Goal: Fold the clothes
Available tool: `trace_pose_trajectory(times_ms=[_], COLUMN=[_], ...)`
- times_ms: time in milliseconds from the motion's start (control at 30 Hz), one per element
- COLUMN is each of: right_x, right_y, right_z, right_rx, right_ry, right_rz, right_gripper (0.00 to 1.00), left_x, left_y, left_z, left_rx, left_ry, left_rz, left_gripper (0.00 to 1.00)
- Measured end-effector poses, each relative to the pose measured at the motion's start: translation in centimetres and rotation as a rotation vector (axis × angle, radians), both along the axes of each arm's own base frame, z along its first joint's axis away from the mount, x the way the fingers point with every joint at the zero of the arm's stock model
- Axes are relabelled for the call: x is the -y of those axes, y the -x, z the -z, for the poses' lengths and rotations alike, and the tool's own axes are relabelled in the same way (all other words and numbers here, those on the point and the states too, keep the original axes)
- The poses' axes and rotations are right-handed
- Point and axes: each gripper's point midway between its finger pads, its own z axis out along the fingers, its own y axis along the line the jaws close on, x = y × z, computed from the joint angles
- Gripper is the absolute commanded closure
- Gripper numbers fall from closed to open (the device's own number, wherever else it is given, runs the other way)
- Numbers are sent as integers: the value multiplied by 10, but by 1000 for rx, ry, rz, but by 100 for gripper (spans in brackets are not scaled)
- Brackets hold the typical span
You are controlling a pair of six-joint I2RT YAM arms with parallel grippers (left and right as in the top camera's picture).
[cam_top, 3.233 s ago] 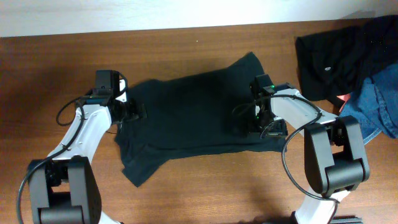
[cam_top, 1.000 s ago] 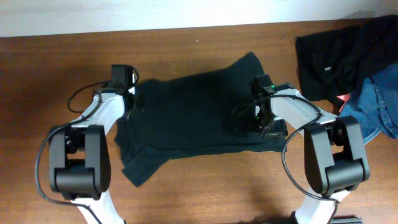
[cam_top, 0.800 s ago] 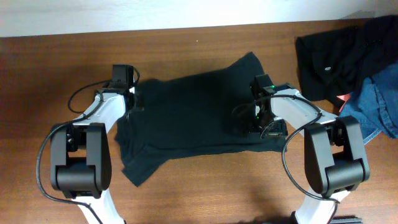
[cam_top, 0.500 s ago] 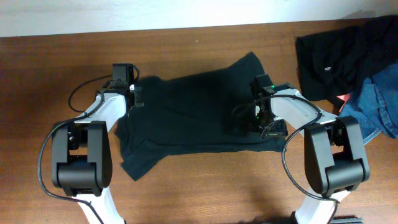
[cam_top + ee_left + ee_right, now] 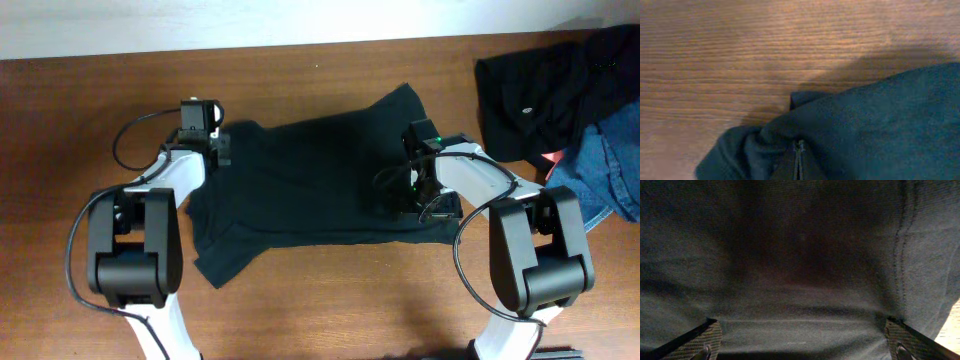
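Left claw point(image 5: 220, 150) pressed together on a bunched edge of the black T-shirt point(image 5: 310, 180), at the garment's upper-left corner in the overhead view. At bottom centre of the left wrist view, the same shut tips with dark cloth point(image 5: 880, 125) gathered in soft folds around them, bare wooden table point(image 5: 740, 50) across the upper left. Right claw point(image 5: 405, 205) spread wide over the shirt's right-hand part, just right of centre frame. In the right wrist view, ribbed fingers point(image 5: 695, 340) in the two bottom corners, fabric point(image 5: 800, 255) filling nearly everything between and above them, a stitched seam point(image 5: 900, 240) down the right side. Contact between pads and cloth impossible to tell. Shirt itself spread rumpled across the middle of the table, one sleeve point(image 5: 215, 265) trailing toward the lower left, another corner point(image 5: 400, 100) reaching toward upper centre. Well apart, in the upper-right corner, a second black garment point(image 5: 540, 90) heaped against blue denim point(image 5: 605, 170)
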Motion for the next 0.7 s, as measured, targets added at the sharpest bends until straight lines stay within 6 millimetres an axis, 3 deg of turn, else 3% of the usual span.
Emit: trace_pose_trajectory(times_ms=[200, 433, 533, 700], right_x=[0, 0, 0, 0], right_y=[0, 0, 0, 0], right_z=[0, 0, 0, 0], right_rx=[0, 0, 0, 0], right_ry=[0, 0, 0, 0], right_rz=[0, 0, 0, 0], right_gripper=[1, 1, 1, 1], left_x=[0, 2, 6, 27], left_y=[-1, -13, 3, 63], left_z=[-7, -57, -78, -110], left_rx=[-35, -91, -169, -352], left_ry=[-13, -3, 44, 207], left_rz=[14, 2, -21, -57], left_gripper=[98, 98, 98, 98])
